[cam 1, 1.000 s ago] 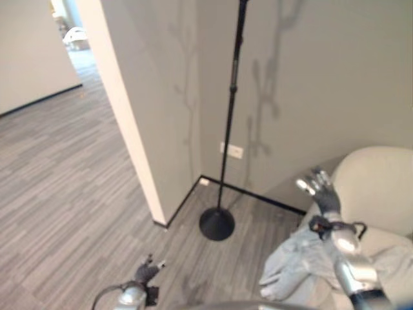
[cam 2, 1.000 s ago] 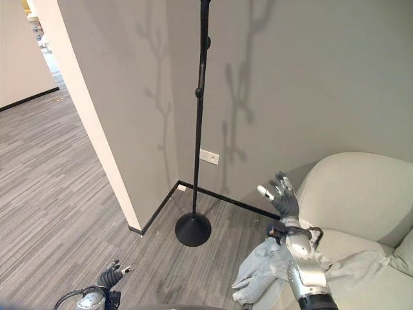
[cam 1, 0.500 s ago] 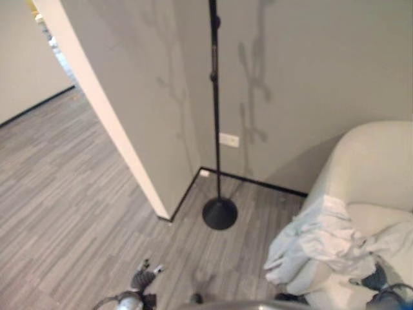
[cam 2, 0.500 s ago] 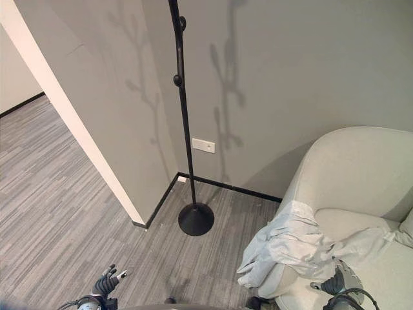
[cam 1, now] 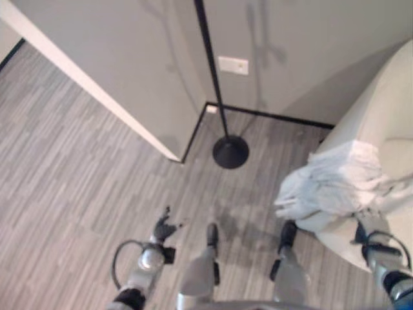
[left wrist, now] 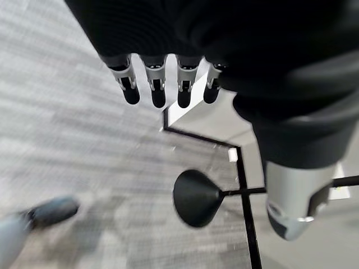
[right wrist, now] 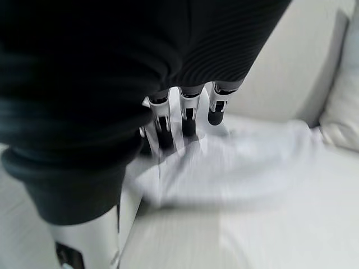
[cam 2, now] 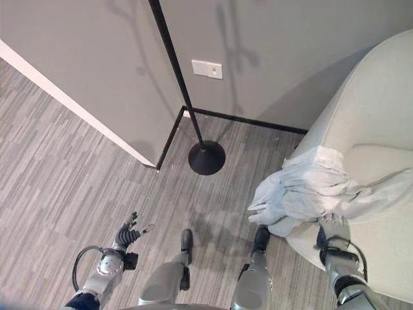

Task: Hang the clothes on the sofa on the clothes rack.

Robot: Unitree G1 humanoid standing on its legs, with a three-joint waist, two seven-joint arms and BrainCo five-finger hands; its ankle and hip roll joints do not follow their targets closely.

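A pale grey-blue garment (cam 2: 303, 190) lies crumpled over the front edge of the cream sofa (cam 2: 381, 97) at the right. My right hand (cam 2: 326, 230) is just below the garment's lower edge. In the right wrist view its fingers (right wrist: 188, 120) are straight and open, with their tips at the cloth (right wrist: 241, 168). The black clothes rack (cam 2: 177, 77) stands in the wall corner on a round base (cam 2: 206, 157). Low over the floor at the lower left, my left hand (cam 2: 126, 237) is open, its fingers (left wrist: 154, 84) straight and holding nothing.
A projecting wall with a pale edge (cam 2: 77, 110) runs from the upper left to the corner beside the rack. A white wall socket (cam 2: 206, 68) sits right of the pole. Grey plank flooring (cam 2: 58, 194) spreads across the left.
The camera has tilted down towards the floor. My right hand has dropped from raised above the garment to its lower edge at the sofa's front. The left hand stays low.
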